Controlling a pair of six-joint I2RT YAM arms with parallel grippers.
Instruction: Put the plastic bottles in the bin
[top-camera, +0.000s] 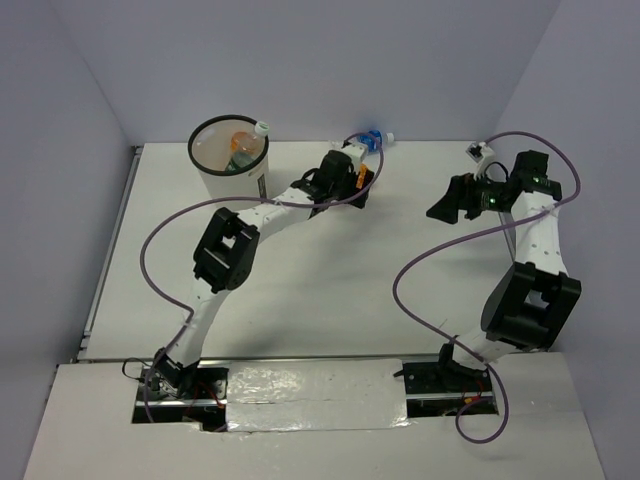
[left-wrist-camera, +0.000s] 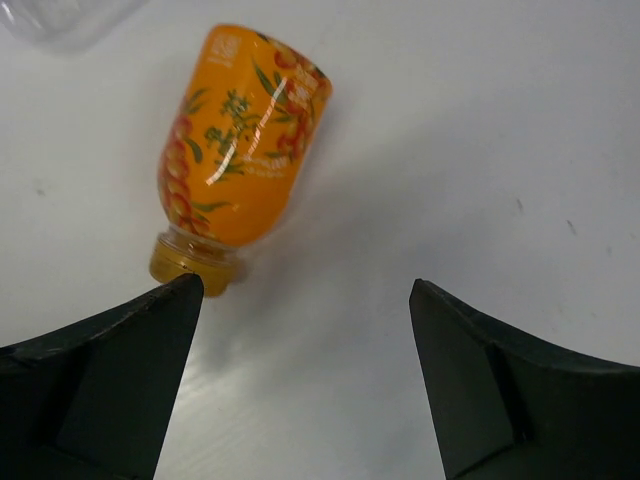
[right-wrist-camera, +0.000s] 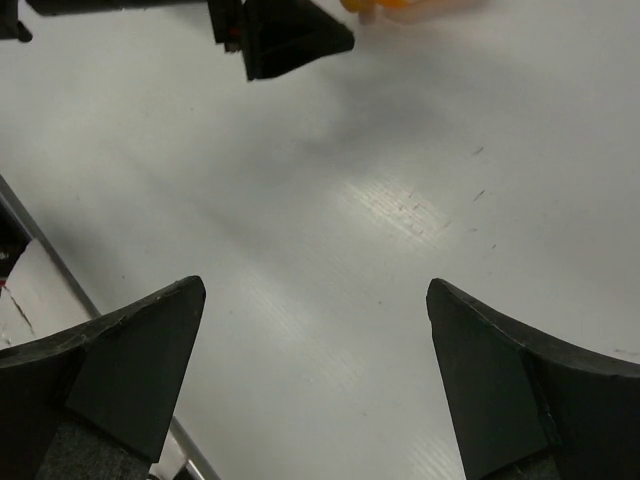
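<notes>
Top view first: the bin (top-camera: 215, 178) sits at the far left of the white table (top-camera: 300, 300). It's got an orange-filled bottle (top-camera: 241, 146) down in it, plus a white-capped bottle (top-camera: 262, 128) poking up over the black rim. My left claw (top-camera: 358, 172) is out near the far edge, a bit right of the bin, and a blue-label bottle (top-camera: 372, 138) lies on the table just past it. My right claw (top-camera: 450, 203) hangs over the right side of the table, well apart from the bin. The small white gadget (top-camera: 478, 151) behind it is the camera mount on that arm's wrist

Left wrist cam: my fingers are spread wide, gripping nothing. An orange drink bottle (left-wrist-camera: 240, 140) with a fruit-and-leaf print lies on its side right in front of me. Its gold cap (left-wrist-camera: 190, 265) points my way, just about touching the tip of the finger on the left of the picture. The bottle is off to that side, not centred in the gap. A bit of clear plastic (left-wrist-camera: 60, 15) shows in the top left corner

Right wrist cam: this claw is spread wide too, not gripping anything, with white table under it. Up top is one black finger (right-wrist-camera: 290, 40) of my left claw, and there's a sliver of orange at the very top edge
</notes>
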